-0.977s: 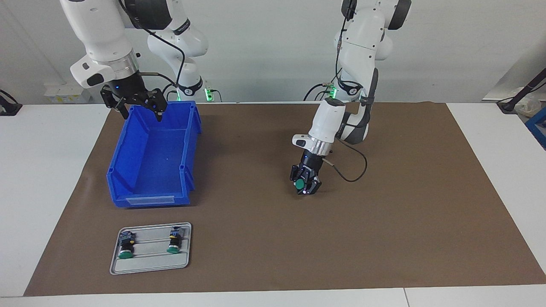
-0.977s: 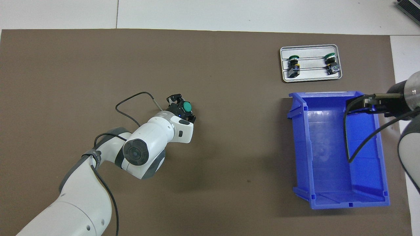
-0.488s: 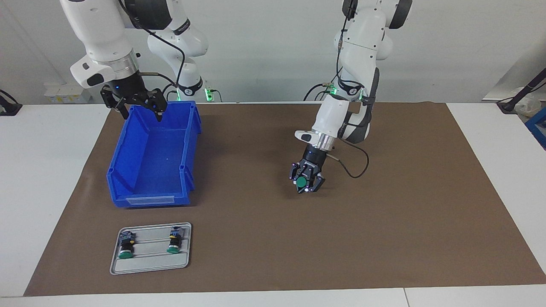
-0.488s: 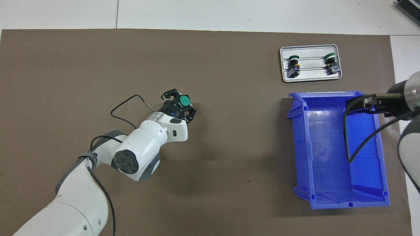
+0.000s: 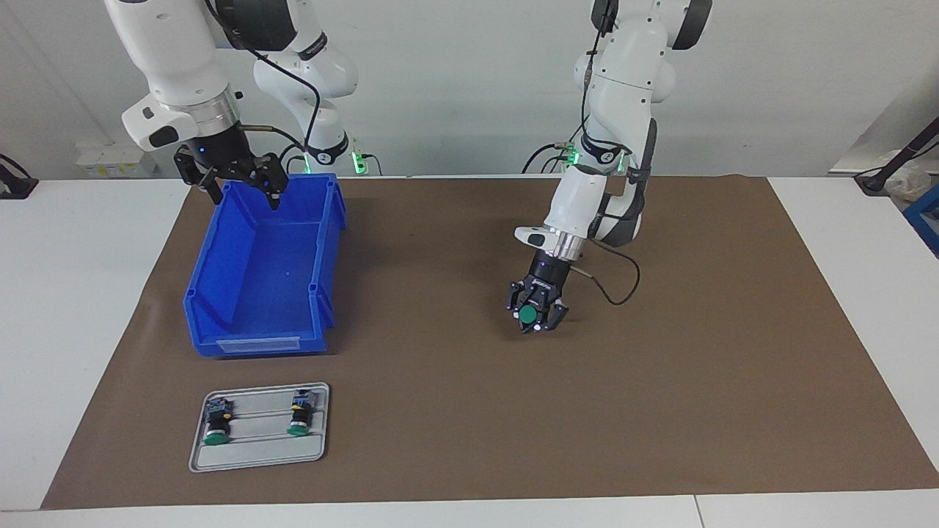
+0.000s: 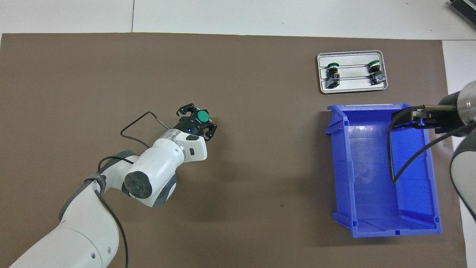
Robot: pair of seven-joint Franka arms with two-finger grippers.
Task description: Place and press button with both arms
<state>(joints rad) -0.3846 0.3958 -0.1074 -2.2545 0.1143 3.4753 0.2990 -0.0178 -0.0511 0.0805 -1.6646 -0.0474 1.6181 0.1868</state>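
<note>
A button (image 5: 528, 315) (image 6: 202, 116) with a round green cap sits between the fingers of my left gripper (image 5: 534, 317) (image 6: 198, 120), which is shut on it low over the middle of the brown mat. The cap faces up and away from the wrist. Two more buttons (image 5: 215, 438) (image 5: 297, 429) lie on a grey tray (image 5: 257, 460) (image 6: 353, 88), caps pointing away from the robots. My right gripper (image 5: 244, 196) (image 6: 409, 119) hangs open and empty over the blue bin's (image 5: 257, 293) end nearest the tray. That arm waits.
The blue bin (image 6: 372, 175) stands on the mat toward the right arm's end, with nothing in it. The tray lies just farther from the robots than the bin. A black cable (image 5: 616, 293) loops from the left wrist over the mat.
The left gripper has shifted a little toward the left arm's end with the button in it and turned about its wrist. The right arm has not moved.
</note>
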